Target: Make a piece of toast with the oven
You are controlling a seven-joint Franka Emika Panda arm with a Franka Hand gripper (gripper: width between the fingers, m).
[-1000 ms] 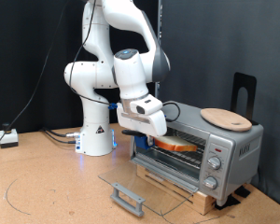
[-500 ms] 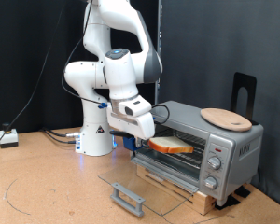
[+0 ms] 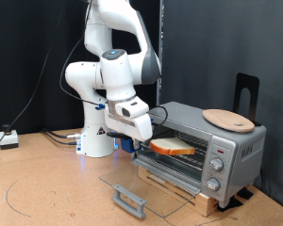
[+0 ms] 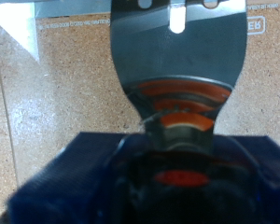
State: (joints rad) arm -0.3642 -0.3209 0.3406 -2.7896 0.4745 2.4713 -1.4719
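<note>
Gripper [image 3: 130, 141] is hanging just off the oven's [image 3: 200, 151] open front in the exterior view; I'm seeing the piece of toast [image 3: 172, 147] lying inside. Wrist view is showing a metal spatula blade [image 4: 177, 56]; finger opening, I cannot tell.
</note>
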